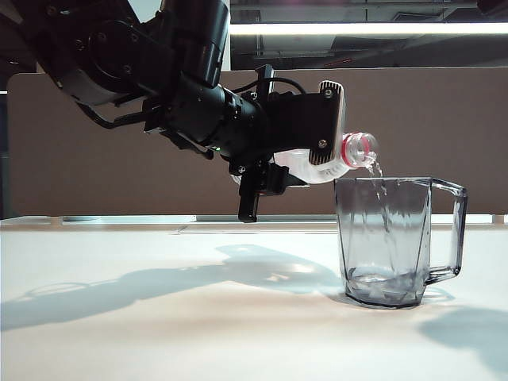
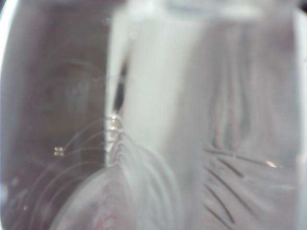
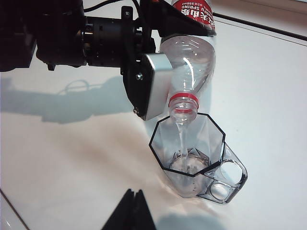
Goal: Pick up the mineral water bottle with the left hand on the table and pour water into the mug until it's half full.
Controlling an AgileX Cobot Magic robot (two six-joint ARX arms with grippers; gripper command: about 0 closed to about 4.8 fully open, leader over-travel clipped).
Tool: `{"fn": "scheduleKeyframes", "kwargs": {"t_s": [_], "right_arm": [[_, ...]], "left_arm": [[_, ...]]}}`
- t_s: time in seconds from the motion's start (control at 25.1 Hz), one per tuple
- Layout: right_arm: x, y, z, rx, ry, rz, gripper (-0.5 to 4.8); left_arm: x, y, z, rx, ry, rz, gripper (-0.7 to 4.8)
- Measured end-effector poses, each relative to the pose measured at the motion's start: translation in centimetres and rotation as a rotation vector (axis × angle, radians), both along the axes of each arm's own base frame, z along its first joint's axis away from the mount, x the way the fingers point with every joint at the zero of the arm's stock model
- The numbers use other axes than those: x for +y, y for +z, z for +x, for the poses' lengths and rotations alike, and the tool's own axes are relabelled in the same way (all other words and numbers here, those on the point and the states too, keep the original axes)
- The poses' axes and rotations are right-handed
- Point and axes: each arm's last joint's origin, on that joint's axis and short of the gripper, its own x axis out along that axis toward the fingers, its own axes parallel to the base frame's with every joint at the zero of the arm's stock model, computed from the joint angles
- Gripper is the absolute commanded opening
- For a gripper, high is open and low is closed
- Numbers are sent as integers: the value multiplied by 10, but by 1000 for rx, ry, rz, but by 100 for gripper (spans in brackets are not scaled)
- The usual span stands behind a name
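My left gripper (image 1: pixel 313 155) is shut on the mineral water bottle (image 1: pixel 317 167) and holds it tipped over, neck down toward the mug (image 1: pixel 393 238). The bottle's red neck ring (image 3: pixel 183 103) hangs just above the mug's rim (image 3: pixel 158 129). A thin stream of water (image 1: pixel 381 190) falls into the mug, and a shallow pool lies at its bottom. The mug stands upright on the white table (image 1: pixel 159 333), handle (image 1: pixel 456 230) pointing away from the arm. The left wrist view shows only the blurred clear bottle (image 2: pixel 153 120). My right gripper (image 3: pixel 133 192) is shut and empty.
A brown partition (image 1: pixel 79 143) runs behind the table's far edge (image 1: pixel 119 225). The left arm's shadow (image 1: pixel 159 282) lies across the tabletop. The left arm's black body (image 3: pixel 57 33) reaches in over the table beside the mug.
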Motion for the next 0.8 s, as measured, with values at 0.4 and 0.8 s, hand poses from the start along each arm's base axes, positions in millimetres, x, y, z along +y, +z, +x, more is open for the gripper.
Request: {"fn": "scheduleKeyframes", "kwargs": {"t_s": [0.4,0.8], "right_arm": [[0,0,0,0,0,0,-8],[0,0,0,1,4,1,-8]], "left_arm": [[1,1,1,-10,2,1,214],[4,0,3,-21,8,13,214]]}}
